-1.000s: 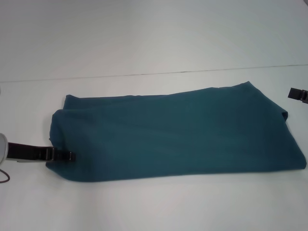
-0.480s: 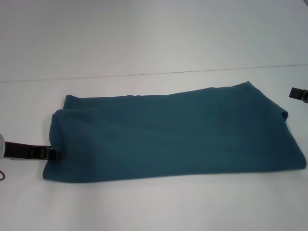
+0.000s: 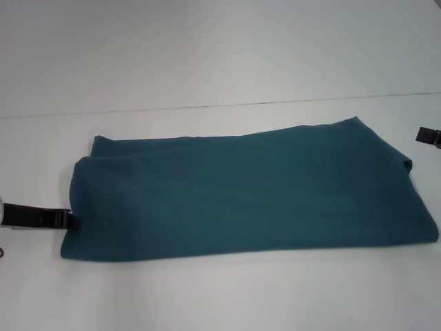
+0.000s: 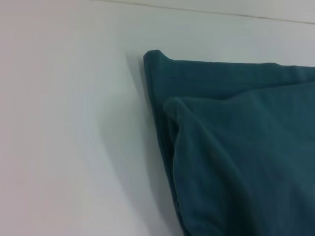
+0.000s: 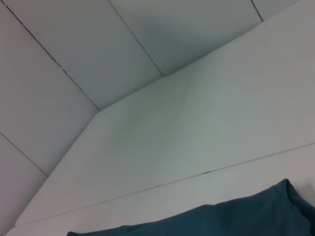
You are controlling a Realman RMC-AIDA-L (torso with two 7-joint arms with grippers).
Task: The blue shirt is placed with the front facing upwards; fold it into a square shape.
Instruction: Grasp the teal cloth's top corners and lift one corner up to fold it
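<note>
Matt, soft teal cloth of the blue shirt [image 3: 248, 193] on a smooth white table [image 3: 207, 55].

The left arm reaches in low from the near left edge of the head view, lying almost level and pointing right. The left gripper [image 3: 71, 221] sits at its tip, dark and slim. The right gripper [image 3: 428, 135] shows only as a small dark tip at the far right edge, higher in the view.
</note>
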